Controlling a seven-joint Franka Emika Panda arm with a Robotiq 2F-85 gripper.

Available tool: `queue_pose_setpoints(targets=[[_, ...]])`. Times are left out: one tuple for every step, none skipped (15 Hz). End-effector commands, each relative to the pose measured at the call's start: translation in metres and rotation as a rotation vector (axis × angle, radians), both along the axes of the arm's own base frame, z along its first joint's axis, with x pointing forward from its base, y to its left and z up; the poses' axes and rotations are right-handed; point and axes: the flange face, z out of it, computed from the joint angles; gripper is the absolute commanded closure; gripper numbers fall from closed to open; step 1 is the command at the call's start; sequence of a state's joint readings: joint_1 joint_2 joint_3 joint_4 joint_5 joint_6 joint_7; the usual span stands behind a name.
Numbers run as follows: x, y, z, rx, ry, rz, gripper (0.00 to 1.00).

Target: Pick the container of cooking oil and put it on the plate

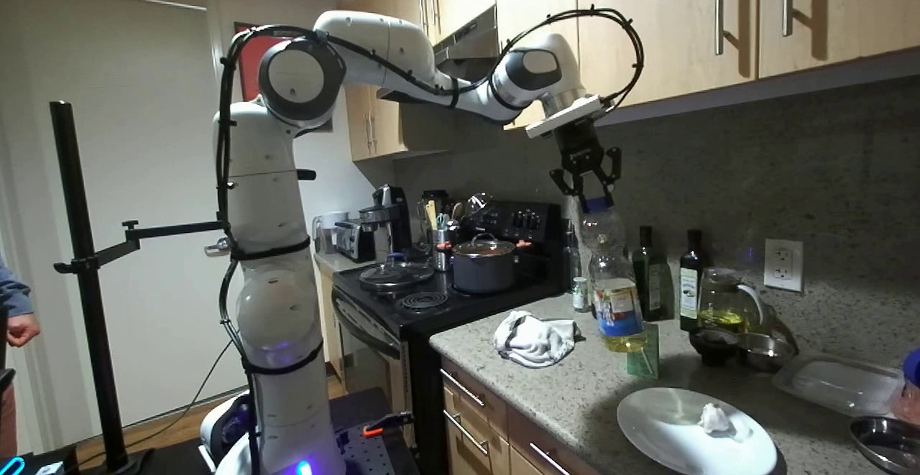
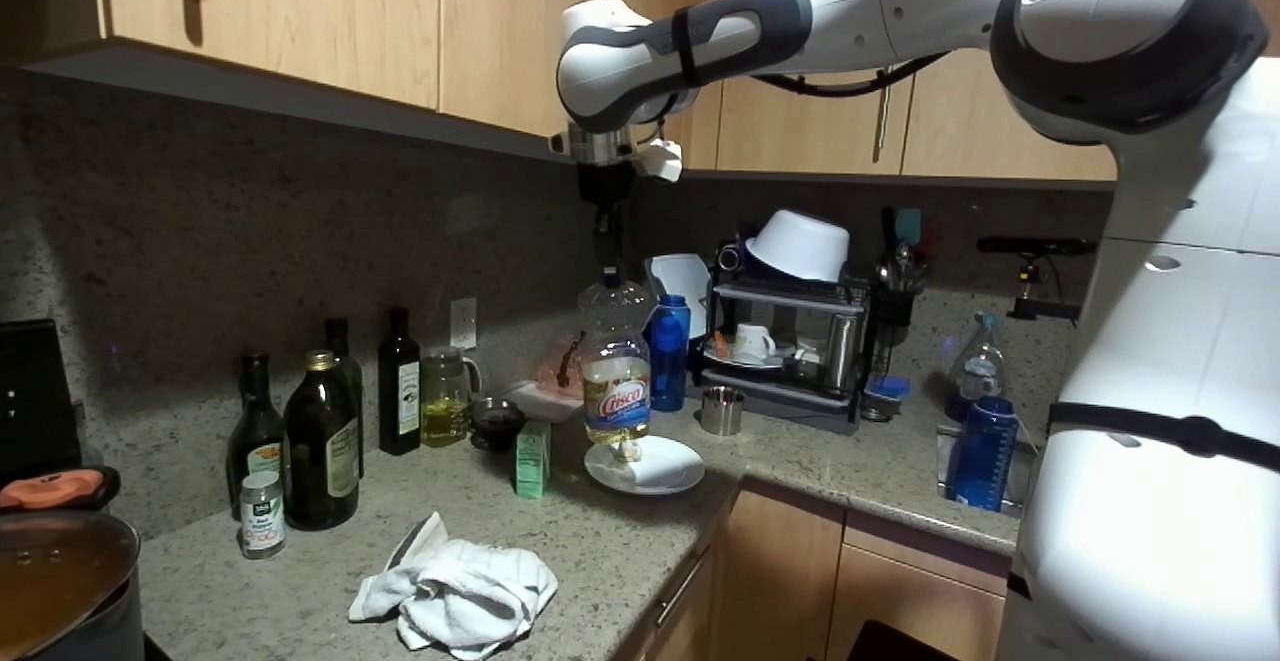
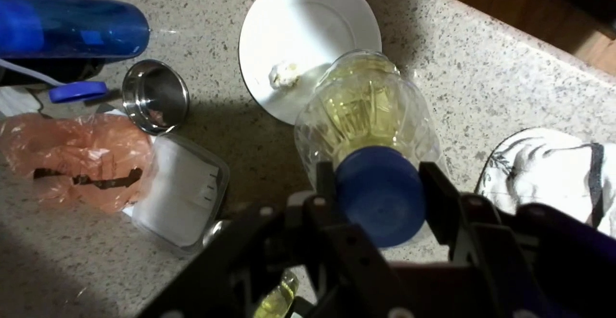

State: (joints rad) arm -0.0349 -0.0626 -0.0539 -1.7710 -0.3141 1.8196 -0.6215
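Note:
The cooking oil container is a clear bottle (image 1: 617, 310) with a blue cap, a Crisco label and yellow oil. It also shows in an exterior view (image 2: 616, 391) and the wrist view (image 3: 365, 111). My gripper (image 1: 591, 203) is shut on its blue cap from above. The bottle hangs slightly tilted, its base apparently off the counter. The white plate (image 1: 658, 417) lies on the counter, also visible in an exterior view (image 2: 672, 471) and the wrist view (image 3: 308, 15). A small white crumpled thing (image 3: 284, 74) is on it. In the wrist view the bottle's base overlaps the plate's edge.
A green box (image 2: 533, 461) stands near the plate. A striped towel (image 2: 470, 591) lies on the counter. Dark bottles (image 2: 322, 441), a glass pitcher (image 2: 445, 396) and a dark bowl (image 2: 497, 421) stand along the wall. A plastic tray (image 1: 837, 381) lies beyond the plate. Cabinets (image 1: 665, 29) hang above.

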Motion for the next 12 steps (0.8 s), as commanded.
queue_pose_setpoints(targets=[[-0.004, 0.005, -0.014, 0.006, 0.000, -0.010, 0.79], [-0.004, 0.006, -0.022, 0.007, 0.009, -0.007, 0.79], [-0.004, 0.005, -0.032, -0.018, 0.030, -0.011, 0.79], [-0.005, 0.004, -0.041, -0.022, 0.047, -0.018, 0.79], [-0.008, 0.002, -0.052, -0.013, 0.065, -0.036, 0.79], [-0.012, 0.000, -0.061, -0.004, 0.077, -0.059, 0.79], [-0.014, -0.002, -0.069, 0.011, 0.084, -0.076, 0.79], [-0.017, -0.004, -0.077, 0.038, 0.082, -0.094, 0.79], [-0.019, -0.007, -0.081, 0.080, 0.071, -0.121, 0.79], [-0.020, -0.009, -0.085, 0.113, 0.059, -0.146, 0.79], [-0.034, -0.010, -0.092, 0.145, 0.040, -0.165, 0.79], [-0.032, -0.014, -0.092, 0.171, 0.024, -0.185, 0.79]])
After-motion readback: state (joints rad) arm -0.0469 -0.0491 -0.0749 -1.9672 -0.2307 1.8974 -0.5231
